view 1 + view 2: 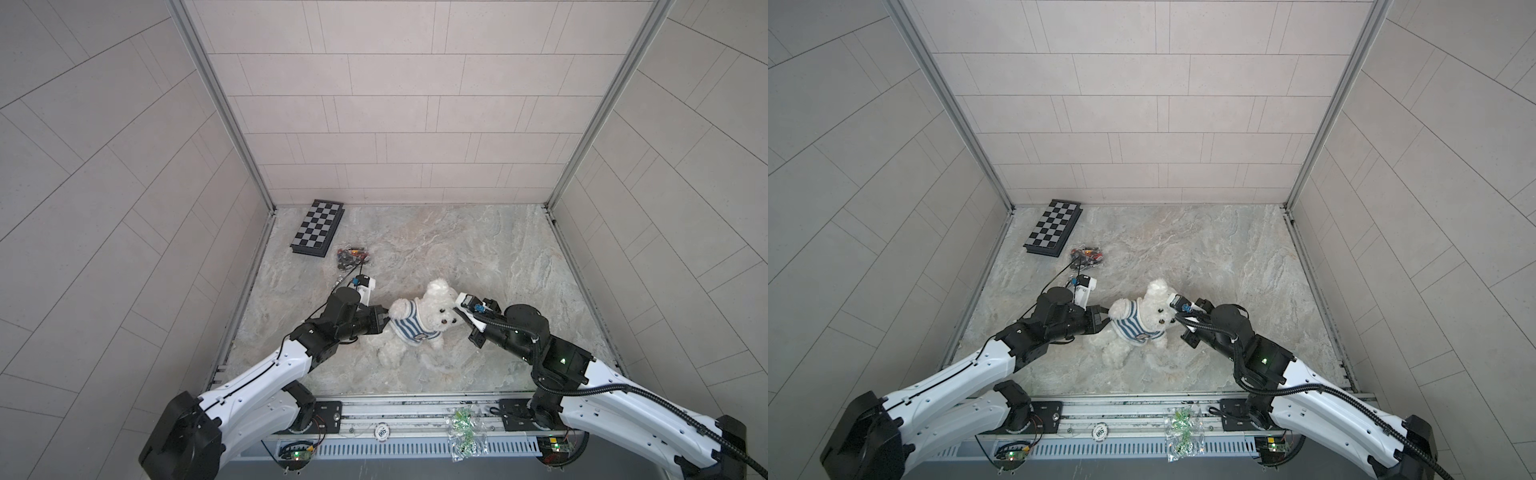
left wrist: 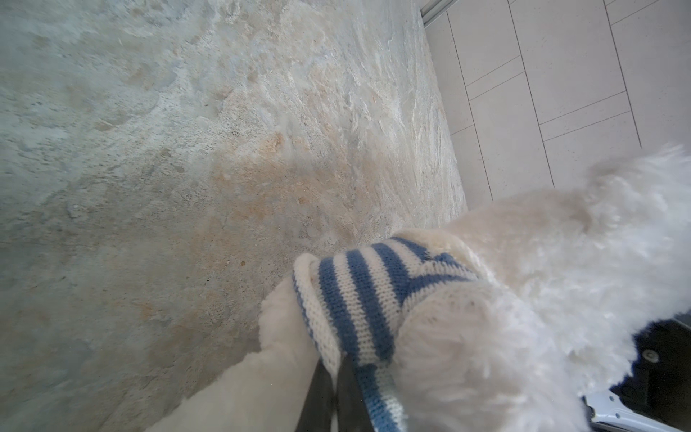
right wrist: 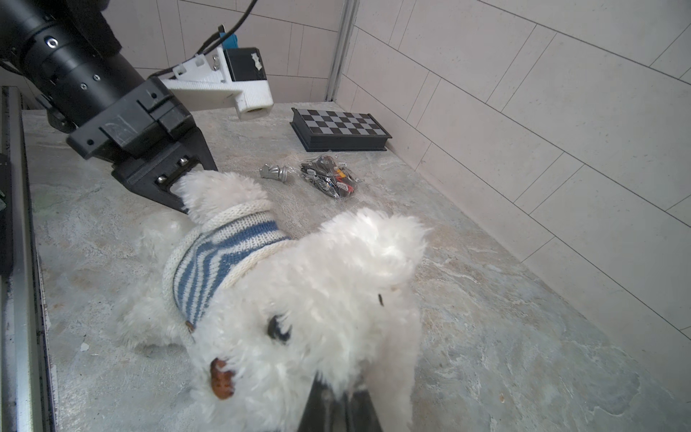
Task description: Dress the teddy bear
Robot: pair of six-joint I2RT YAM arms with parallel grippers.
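Marble-look tabletop [image 1: 498,257], tiled walls. Your left gripper [image 2: 334,377] is pinched onto the striped shirt [image 2: 355,299] sleeve; your right gripper [image 3: 338,400] is clamped in teddy bear [image 3: 318,299] head fur. Bear is mid-table between both arms, shirt on its torso. Folded chessboard [image 1: 318,228] sits far left.

Fluffy white teddy bear [image 1: 436,309], dark eyes, brown nose, lies approx mid-tabletop [image 1: 478,257], face up, head toward right, legs toward front edge. Blue/white striped shirt [image 1: 409,322] on torso, one arm thru sleeve.
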